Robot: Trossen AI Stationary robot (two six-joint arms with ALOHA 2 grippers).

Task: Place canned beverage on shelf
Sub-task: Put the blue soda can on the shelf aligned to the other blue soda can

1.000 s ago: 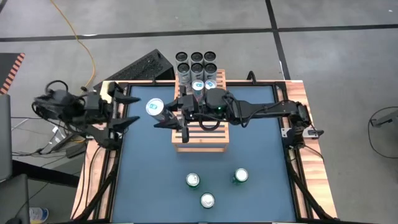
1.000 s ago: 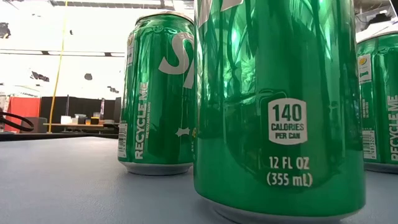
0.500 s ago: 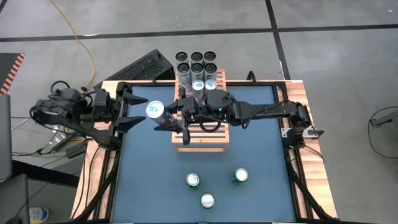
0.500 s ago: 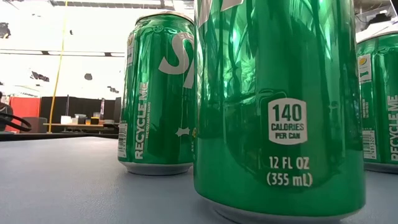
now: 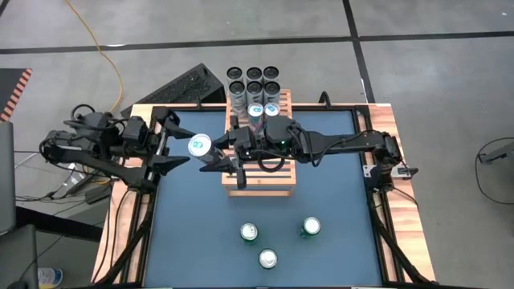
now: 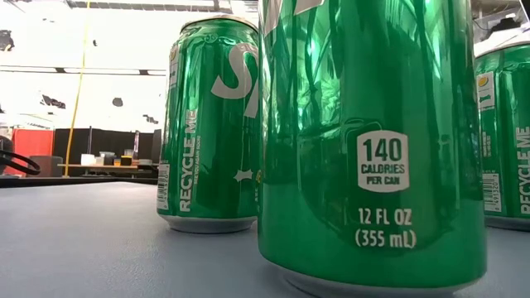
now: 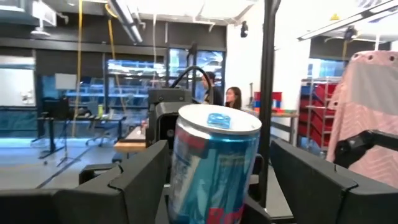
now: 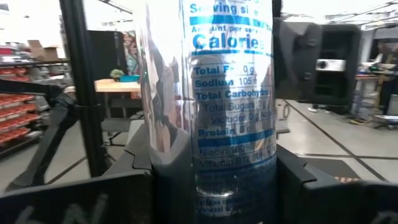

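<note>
A slim silver-and-blue can with a blue tab is held upright in the air, left of the shelf, the slatted wooden rack in the table's middle. My right gripper reaches across the shelf from the right and is shut on the can. My left gripper is open at the can's left. In the left wrist view its fingers stand on either side of the can; I cannot tell whether they touch it. Several cans stand at the shelf's far end. My right gripper pinches the can's side wall between its two fingers, one on each side of the body, below the top. The fingers lie level and come from the table's right. The can stands upright, lifted clear of the table and of the shelf.
Three green cans stand on the blue table top near its near edge and fill the low view. A black slatted object lies beyond the far left corner. A wooden border rims the table.
My left gripper has moved toward the table's right, up to the held can, and has turned a little; its fingers now flank the can. The can and my right gripper have moved slightly toward the table's near edge.
</note>
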